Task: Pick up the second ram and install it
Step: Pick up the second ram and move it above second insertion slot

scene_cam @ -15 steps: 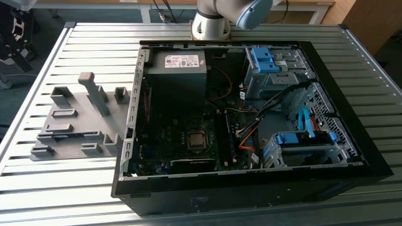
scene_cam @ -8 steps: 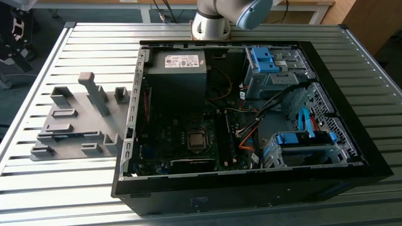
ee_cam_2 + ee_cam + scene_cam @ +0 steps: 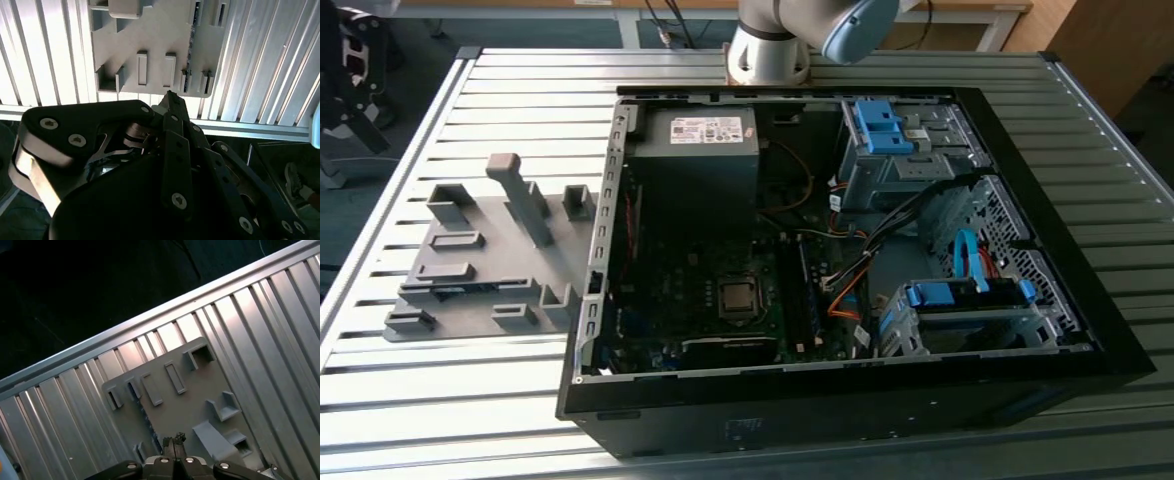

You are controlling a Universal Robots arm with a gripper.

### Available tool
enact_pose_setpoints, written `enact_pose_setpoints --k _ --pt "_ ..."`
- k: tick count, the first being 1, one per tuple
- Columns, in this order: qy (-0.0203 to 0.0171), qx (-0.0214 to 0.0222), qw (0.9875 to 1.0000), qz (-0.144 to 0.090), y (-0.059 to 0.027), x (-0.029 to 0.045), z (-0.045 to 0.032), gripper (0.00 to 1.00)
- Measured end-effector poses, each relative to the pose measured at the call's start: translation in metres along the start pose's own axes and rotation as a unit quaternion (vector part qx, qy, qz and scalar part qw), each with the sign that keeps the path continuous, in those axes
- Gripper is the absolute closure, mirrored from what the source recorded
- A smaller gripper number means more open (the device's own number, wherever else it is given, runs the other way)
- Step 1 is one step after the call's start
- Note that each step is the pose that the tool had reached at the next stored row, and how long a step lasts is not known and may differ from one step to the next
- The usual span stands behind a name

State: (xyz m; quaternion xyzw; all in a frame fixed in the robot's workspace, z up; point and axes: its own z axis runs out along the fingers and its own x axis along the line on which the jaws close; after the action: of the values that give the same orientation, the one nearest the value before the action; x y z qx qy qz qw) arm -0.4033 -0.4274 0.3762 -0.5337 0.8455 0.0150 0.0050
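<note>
The second ram is a thin dark strip standing on edge in the slots of a grey holder plate. In the first wrist view the ram runs along one side of the plate, just beside my fingertips. My gripper hangs well above the plate with its fingers drawn together and nothing between them. Its tips meet over the plate near one end of the strip. The holder plate lies at the exterior view's left, beside the open computer case.
Inside the case are the motherboard, a power supply, blue drive cages and loose cables. Upright grey posts rise from the holder plate. The slatted metal table ends at an edge beyond the plate.
</note>
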Motion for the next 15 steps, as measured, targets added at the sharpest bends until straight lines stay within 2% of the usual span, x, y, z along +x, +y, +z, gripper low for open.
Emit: enact_pose_setpoints --k 4,8,12,15 --pt "0.0007 -0.0009 0.9994 -0.036 0.0 0.0 0.0009 0.89" --pt "0.0014 -0.0017 0.9976 -0.07 0.0 0.0001 0.0017 0.89" --pt "0.0021 -0.0026 0.9945 -0.105 0.0 0.0001 0.0026 0.89" --pt "0.0026 -0.0032 0.9914 -0.131 0.0 0.0001 0.0033 0.89"
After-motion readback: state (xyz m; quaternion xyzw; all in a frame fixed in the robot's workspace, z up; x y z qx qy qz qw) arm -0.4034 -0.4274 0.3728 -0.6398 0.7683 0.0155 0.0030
